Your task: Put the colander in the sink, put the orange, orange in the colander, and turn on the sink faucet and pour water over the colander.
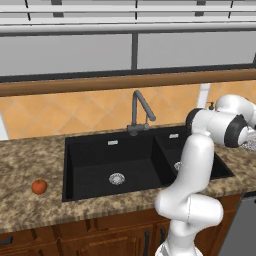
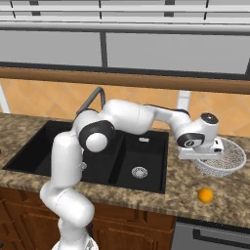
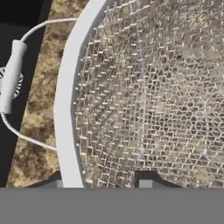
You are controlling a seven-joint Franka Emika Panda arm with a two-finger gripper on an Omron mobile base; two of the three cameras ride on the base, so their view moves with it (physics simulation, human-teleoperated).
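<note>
We see claw straddling colander rim, fingers open around it; sink lies toward desk's left end.

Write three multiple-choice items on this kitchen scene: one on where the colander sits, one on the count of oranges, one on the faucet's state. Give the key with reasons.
1. Where is the colander?
A. In the large basin
B. On the counter right of the sink
C. On the floor

2. How many oranges lie on the counter?
A. None
B. Two
C. Four

3. What is the sink faucet doing?
A. Running a stream into the colander
B. Standing dry, no water falling
C. Lying detached in the basin

Key:
1 B, it rests on the granite counter beside the sink, with the end effector at its rim.
2 B, one orange left of the sink, one orange near the colander.
3 B, no stream shows under the spout.
</note>
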